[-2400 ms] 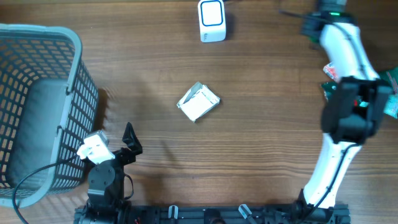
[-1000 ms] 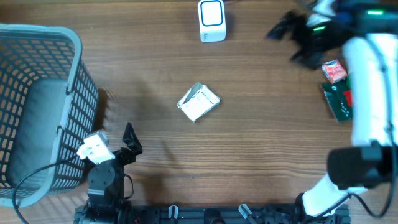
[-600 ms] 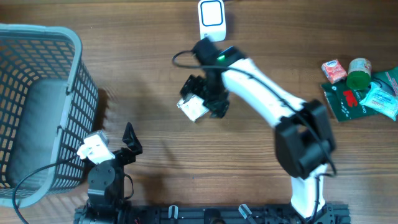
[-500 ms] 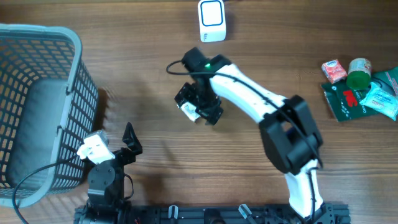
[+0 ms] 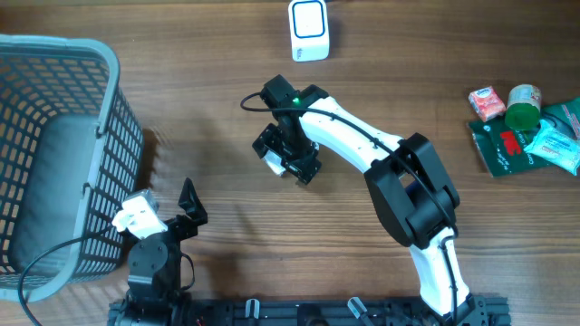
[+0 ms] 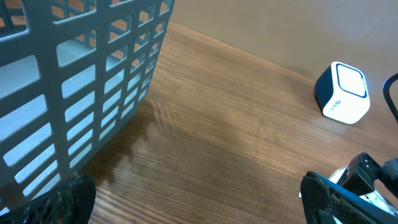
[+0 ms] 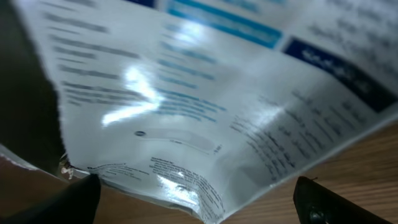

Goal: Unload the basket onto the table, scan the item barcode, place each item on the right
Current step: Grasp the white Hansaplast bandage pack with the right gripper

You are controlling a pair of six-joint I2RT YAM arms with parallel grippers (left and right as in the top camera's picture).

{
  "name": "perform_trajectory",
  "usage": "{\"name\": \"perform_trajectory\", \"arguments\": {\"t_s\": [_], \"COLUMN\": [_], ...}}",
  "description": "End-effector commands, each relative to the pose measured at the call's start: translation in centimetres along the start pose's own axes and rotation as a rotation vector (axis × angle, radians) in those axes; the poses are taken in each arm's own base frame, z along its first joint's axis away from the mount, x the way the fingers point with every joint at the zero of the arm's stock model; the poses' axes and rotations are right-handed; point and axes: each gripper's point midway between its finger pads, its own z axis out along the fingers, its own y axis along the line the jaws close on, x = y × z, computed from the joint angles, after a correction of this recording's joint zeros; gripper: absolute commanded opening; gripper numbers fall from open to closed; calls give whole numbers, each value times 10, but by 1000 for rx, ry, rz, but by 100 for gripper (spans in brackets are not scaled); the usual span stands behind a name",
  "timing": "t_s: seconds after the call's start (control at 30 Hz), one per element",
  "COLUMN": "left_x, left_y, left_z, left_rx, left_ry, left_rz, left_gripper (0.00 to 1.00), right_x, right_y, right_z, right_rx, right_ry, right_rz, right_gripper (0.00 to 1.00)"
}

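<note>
The item, a shiny white packet (image 5: 271, 157) printed with small text, lies flat on the wooden table at the centre. My right gripper (image 5: 288, 150) hangs directly over it and hides most of it from above. In the right wrist view the packet (image 7: 205, 99) fills the frame, and my right gripper (image 7: 199, 202) is open with one finger on each side of the packet's lower edge. The white and blue barcode scanner (image 5: 309, 30) stands at the far edge, also seen as the scanner (image 6: 343, 92). My left gripper (image 5: 168, 208) rests open beside the basket, as left gripper (image 6: 199, 205) holding nothing.
A large grey mesh basket (image 5: 54, 154) fills the left side, its wall (image 6: 74, 81) close to my left gripper. A pile of small packaged goods (image 5: 521, 127) lies at the right edge. The right arm spans the table from front right to centre.
The right arm swung from the far right over to the centre and came down over the packet, then shifted slightly left. The left arm has stayed still.
</note>
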Motion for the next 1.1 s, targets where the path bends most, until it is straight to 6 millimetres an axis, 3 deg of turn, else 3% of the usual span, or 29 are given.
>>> {"name": "perform_trajectory", "arguments": {"t_s": [0.0, 0.3, 0.43, 0.57, 0.7, 1.07], "left_x": [-1, -1, -1, -1, -1, -1], "left_y": [0, 0, 0, 0, 0, 0], "left_z": [0, 0, 0, 0, 0, 0], "left_rx": [-2, -2, -2, -2, -2, -2], "left_ry": [-8, -8, -8, -8, -8, -8], "left_rz": [-7, -7, -7, -7, -7, -7], "left_gripper": [100, 100, 100, 100, 100, 100], "right_x": [7, -8, -10, -19, -27, -36], "right_y": [3, 36, 36, 35, 53, 61], "right_z": [-6, -20, -19, -18, -22, -24], "right_rx": [-22, -156, -150, -146, -220, -255], "right_ry": [27, -70, -88, -155, -197, -247], "right_rz": [-32, -82, -14, 161, 145, 157], "right_gripper": [100, 100, 100, 100, 100, 100]}}
